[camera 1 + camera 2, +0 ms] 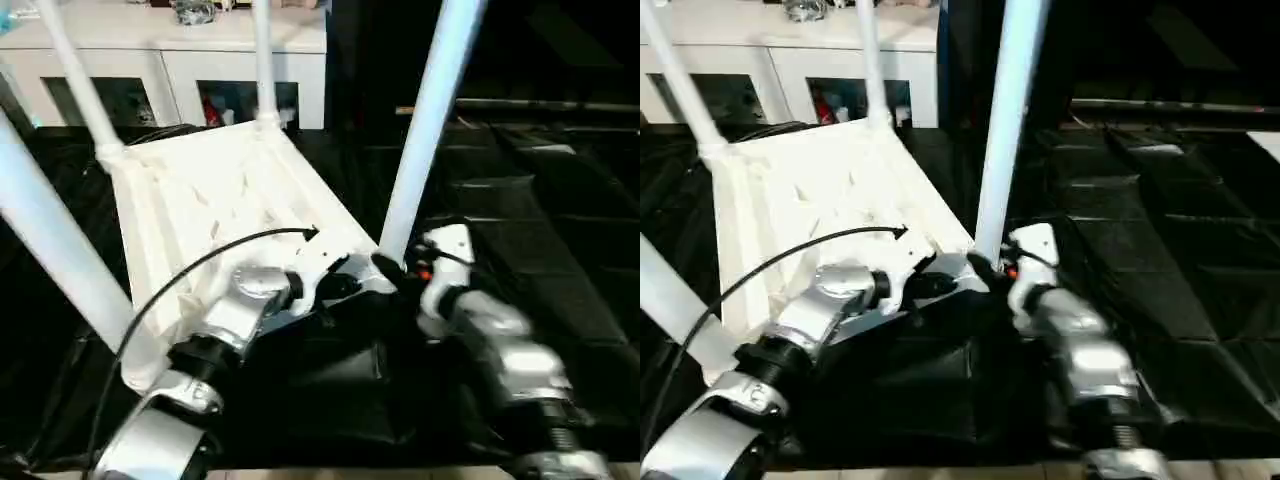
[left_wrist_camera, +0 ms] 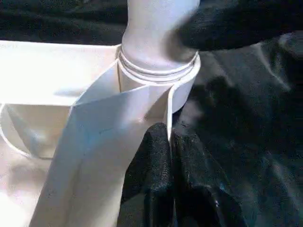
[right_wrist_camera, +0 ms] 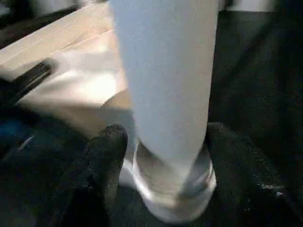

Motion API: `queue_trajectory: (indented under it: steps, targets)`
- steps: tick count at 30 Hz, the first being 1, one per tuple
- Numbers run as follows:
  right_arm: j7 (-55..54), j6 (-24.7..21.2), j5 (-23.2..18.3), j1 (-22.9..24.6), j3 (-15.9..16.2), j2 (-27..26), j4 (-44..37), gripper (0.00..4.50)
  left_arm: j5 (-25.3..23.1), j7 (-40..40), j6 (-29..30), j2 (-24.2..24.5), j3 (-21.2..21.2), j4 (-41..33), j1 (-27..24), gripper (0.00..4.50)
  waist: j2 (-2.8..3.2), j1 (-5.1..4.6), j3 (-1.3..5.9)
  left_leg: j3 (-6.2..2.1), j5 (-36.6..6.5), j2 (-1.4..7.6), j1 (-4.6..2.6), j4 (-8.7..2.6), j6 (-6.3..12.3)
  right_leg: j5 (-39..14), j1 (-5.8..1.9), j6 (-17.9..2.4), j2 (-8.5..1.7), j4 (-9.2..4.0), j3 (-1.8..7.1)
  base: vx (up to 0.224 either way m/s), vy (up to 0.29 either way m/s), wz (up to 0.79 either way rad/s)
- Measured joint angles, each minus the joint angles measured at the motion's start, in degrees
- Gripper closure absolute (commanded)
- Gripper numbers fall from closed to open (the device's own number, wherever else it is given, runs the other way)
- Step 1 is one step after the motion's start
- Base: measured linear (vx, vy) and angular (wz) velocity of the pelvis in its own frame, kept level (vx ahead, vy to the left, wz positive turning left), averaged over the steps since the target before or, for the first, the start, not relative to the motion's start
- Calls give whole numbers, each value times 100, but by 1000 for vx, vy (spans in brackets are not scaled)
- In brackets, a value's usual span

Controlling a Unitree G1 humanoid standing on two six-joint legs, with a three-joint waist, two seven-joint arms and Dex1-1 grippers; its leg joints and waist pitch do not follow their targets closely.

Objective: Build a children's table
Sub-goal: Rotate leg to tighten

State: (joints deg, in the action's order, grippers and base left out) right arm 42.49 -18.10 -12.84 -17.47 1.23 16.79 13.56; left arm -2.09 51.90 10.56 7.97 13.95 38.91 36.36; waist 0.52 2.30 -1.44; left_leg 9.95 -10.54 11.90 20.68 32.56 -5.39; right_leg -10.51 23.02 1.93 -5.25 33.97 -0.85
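Plastic all through, the children's table (image 1: 215, 195) looks light and stiff, smooth enough to slip, and it lies upside down across the centre-left of the head views on black sheeting (image 1: 560, 230). Its ribbed underside faces up. Four legs stand up from the corner sockets: one at far left (image 1: 60, 255), one upper left (image 1: 80, 85), one top centre (image 1: 262, 60), and the nearest leg (image 1: 425, 130) right of centre. Best holds, I judge, are low on a leg near its socket, or the thin rim, which fingers can pinch.

Left gripper (image 2: 170, 142) has its fingers (image 2: 151, 165) closed on the rim wall just beside the near socket (image 2: 158, 71). Right gripper (image 3: 163, 156) straddles the base of that leg, fingers (image 3: 104, 151) parted either side; whether they press it I cannot tell.

One white cabinet (image 1: 165, 50) with glass doors stands at upper left.
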Motion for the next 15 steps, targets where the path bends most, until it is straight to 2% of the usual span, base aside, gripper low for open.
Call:
queue_trajectory:
  steps: [2,4,7,11,15]
  targets:
    - [678,-126,-113,205,189,422,-346,141,22,168,-86,135,0,-19,-29,450,-6,7,-3,0,0,1,0,0,0,0,0,0,1,1,-1,0,0,0]
    - [1084,-168,-163,353,401,563,-567,141,25,255,-100,248,-24,-34,-32,450,-19,-30,-12,-2,0,2,2,1,0,4,6,-5,4,1,-1,0,0,0]
    - [1482,-172,-249,577,558,916,-783,141,138,787,-140,487,23,-288,-201,450,-9,-12,-15,-1,0,4,25,7,1,4,18,-4,-5,-2,2,0,0,0]
    - [1830,-173,-306,867,431,1489,-1109,141,407,1762,-139,981,113,-770,-513,450,-7,28,-17,-2,-2,5,33,5,1,-2,27,-2,-5,-11,0,0,0,0]
    - [1835,-182,-354,966,92,1601,-1131,141,503,2240,-69,1169,218,-1052,-651,450,-5,68,-18,-1,-5,3,39,9,6,-1,39,-4,-7,-19,0,0,0,0]
